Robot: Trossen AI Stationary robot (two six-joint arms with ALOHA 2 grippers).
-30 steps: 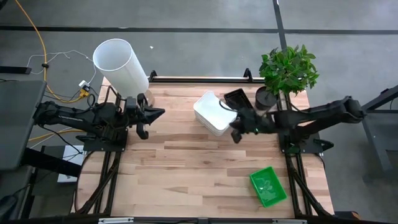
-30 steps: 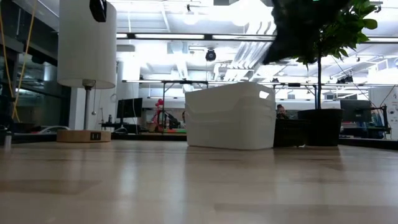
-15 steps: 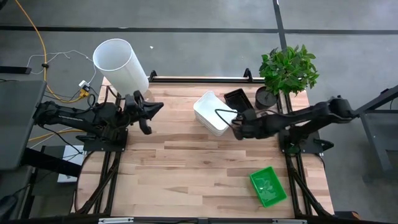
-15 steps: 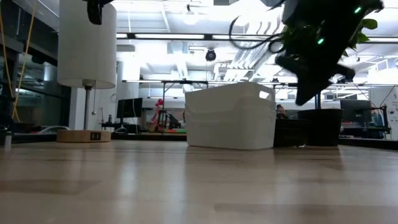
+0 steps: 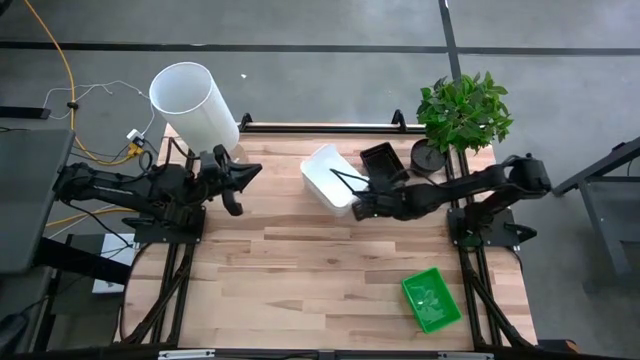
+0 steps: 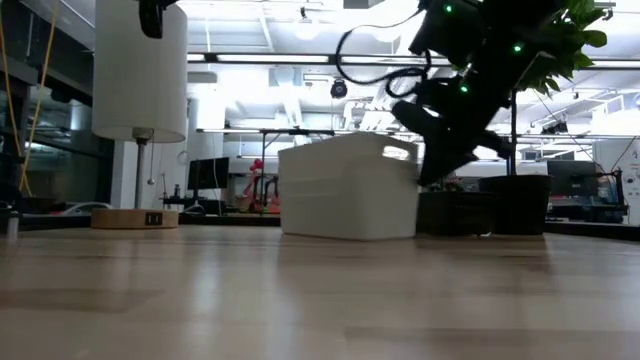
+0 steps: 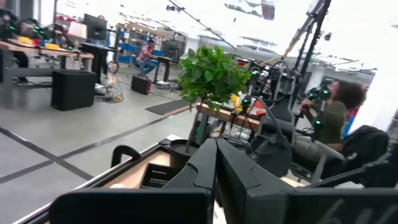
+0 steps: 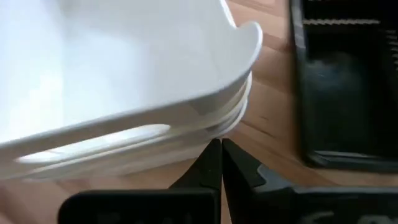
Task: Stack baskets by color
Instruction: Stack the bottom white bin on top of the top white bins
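The right tool [image 5: 357,211], pressed together, touches the white baskets [image 5: 328,176] beside the black basket [image 5: 381,158]. Left tool [image 5: 238,190], also pressed together, waits above the tabletop [image 5: 300,270].

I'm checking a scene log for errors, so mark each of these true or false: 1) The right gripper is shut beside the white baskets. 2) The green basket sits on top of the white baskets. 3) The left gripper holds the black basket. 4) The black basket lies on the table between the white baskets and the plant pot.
1) True: the right gripper is shut, its fingertips next to the stacked white baskets.
2) False: the green basket lies alone on the table's near right part, far from the white ones.
3) False: the left gripper is shut on nothing, held off at the table's left side.
4) True: the black basket lies between them, near the plant pot.
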